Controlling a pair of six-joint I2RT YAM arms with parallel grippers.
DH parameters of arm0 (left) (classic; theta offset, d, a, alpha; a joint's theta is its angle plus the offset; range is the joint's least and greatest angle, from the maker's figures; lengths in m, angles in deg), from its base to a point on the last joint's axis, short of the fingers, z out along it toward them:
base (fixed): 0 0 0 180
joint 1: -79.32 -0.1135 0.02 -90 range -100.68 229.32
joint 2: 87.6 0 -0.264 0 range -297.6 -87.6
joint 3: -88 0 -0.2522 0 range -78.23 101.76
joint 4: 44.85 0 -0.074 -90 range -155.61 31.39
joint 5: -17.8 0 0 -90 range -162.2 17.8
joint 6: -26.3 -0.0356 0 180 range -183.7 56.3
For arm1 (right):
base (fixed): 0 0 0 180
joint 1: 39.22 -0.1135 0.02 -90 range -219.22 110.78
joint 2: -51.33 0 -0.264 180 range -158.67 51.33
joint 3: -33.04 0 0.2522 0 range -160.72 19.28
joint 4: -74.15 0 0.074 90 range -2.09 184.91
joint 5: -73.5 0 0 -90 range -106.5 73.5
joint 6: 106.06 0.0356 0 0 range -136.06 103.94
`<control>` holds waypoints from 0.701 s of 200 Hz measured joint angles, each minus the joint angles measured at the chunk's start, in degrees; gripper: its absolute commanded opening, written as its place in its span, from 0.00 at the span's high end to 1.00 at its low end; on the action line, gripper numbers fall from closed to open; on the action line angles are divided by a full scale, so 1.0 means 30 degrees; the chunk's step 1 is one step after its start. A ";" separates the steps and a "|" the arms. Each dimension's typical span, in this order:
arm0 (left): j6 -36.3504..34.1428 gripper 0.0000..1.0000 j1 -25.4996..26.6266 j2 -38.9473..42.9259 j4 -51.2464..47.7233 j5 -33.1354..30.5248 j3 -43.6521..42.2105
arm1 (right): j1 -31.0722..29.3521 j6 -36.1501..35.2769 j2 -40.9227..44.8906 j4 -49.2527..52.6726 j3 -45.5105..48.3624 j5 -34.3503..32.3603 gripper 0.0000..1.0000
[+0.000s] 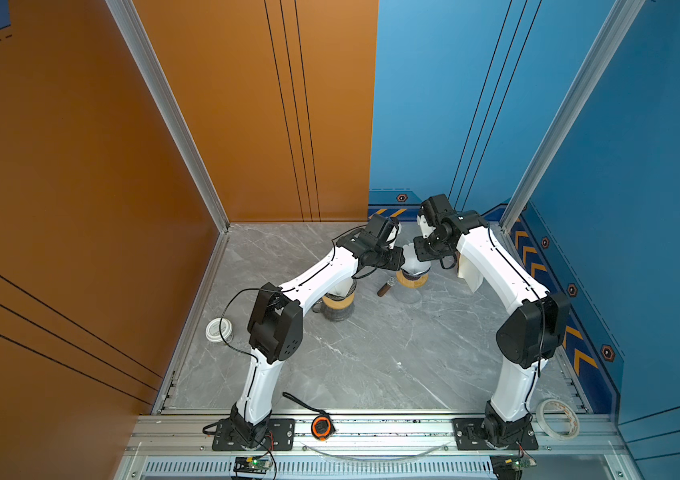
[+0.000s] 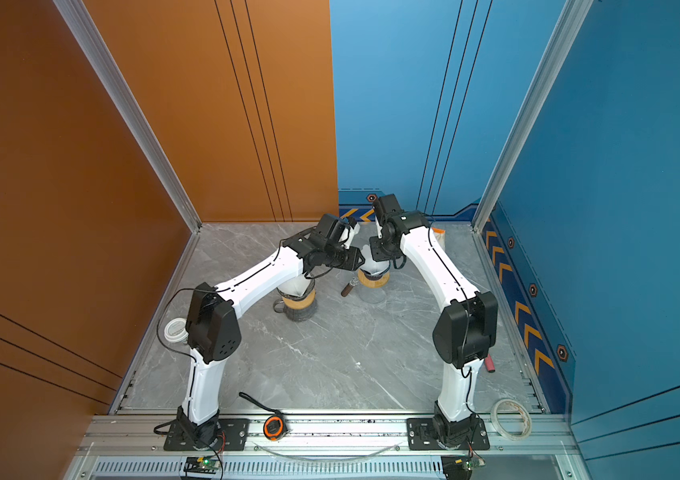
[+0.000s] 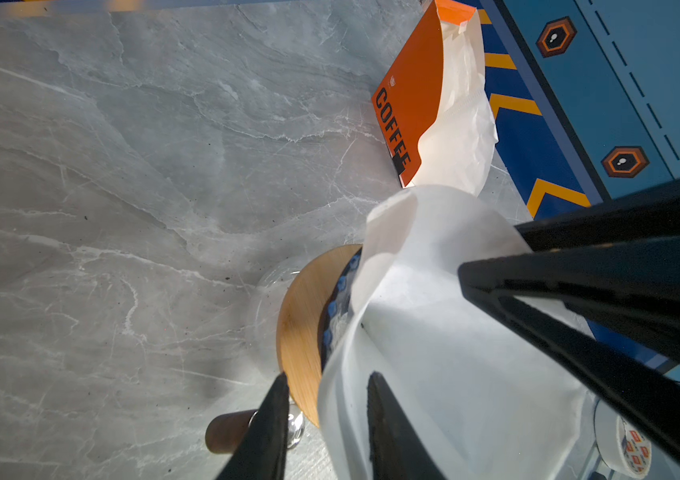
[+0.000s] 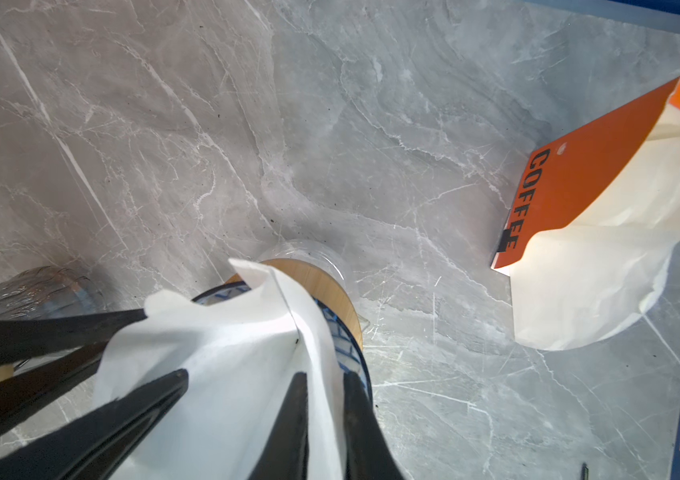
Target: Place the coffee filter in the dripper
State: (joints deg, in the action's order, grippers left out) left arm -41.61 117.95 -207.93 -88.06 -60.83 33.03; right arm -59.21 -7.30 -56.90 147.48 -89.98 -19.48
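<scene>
- At the near rail we saw a tape measure (image 1: 321,427) and a tape roll (image 1: 558,417). A white lid (image 1: 219,330) lay by the left edge of the table (image 1: 371,365).
- Farther in, a second jug (image 1: 338,305) with a wooden collar stood under the left arm.
- Beyond it, both arms met over the dripper (image 3: 336,307), which sat on a wood-collared glass jug (image 3: 300,332).
- The white filter (image 3: 433,353) stood in the dripper's mouth, its creased upper part rising above the blue-patterned rim.
- The left gripper (image 3: 328,376) was spread. One finger was clear of the paper over the collar and the other lay on the paper.
- The right gripper (image 4: 325,376) had its fingers close together with the filter's wall between them. We could not tell whether they pressed it.
- Farthest off, an orange "COFFEE" pack (image 3: 413,95) lay on the table by the blue wall, with white paper spilling from it.
</scene>
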 measured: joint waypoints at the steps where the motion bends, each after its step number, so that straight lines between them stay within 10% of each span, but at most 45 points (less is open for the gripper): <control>1: 0.0007 0.65 0.0000 0.0000 0.0000 0.0000 0.0000 | 0.0000 -0.0007 0.0000 0.0007 0.0000 -0.0022 0.80; 140: -0.0051 0.53 -0.0124 0.0240 -0.0204 -0.0219 0.0000 | 0.0911 0.0466 0.0146 0.0175 0.0379 -0.0386 0.61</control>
State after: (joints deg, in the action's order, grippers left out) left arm -41.77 117.58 -207.21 -88.67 -61.48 33.03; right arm -56.48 -5.90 -56.46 148.01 -88.84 -20.64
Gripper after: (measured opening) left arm 0.472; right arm 0.383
